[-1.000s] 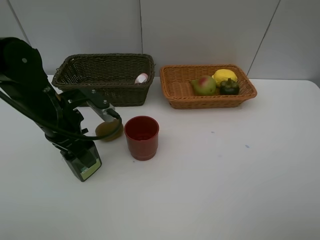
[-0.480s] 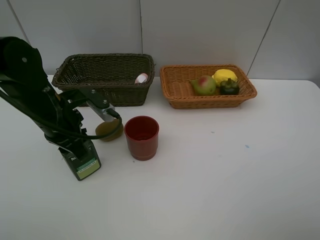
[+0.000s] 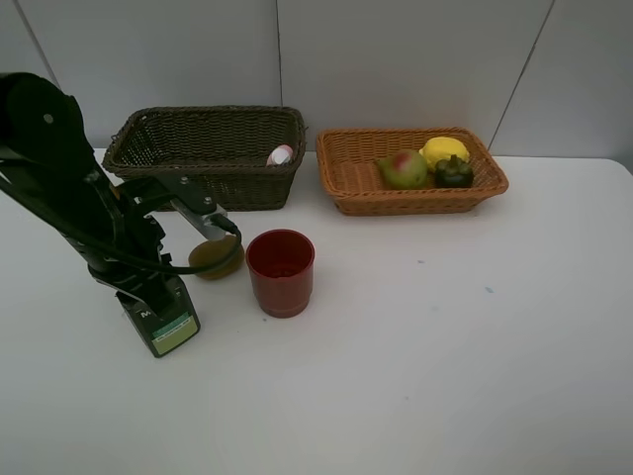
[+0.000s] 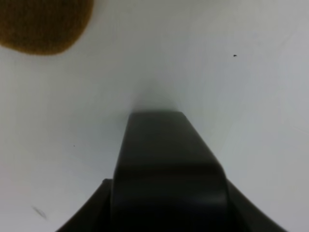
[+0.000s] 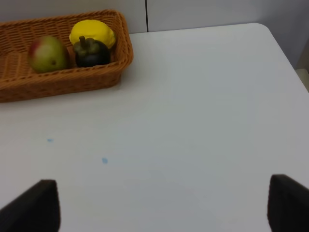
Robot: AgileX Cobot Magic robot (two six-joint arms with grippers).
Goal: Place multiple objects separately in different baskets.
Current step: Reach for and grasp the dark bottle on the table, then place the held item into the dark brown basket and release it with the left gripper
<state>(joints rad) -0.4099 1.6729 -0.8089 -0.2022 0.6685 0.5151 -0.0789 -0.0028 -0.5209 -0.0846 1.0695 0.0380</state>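
Our left hand [image 3: 148, 294] holds the dark green pump bottle [image 3: 168, 327] near the red cup [image 3: 281, 271]; we should lift slowly.

The dark basket [image 3: 208, 163] and the tan basket [image 3: 415, 196] are woven of rough wicker, both left matt. The cup [image 3: 281, 272] and the bottle [image 3: 166, 322] are seen as smooth plastic with a slight gloss, while the kiwi [image 3: 211, 259] is shown with a dull, fuzzy skin and the lemon [image 3: 444, 149] with a waxy one. The table [image 3: 445, 346] is finished in smooth, matt white.
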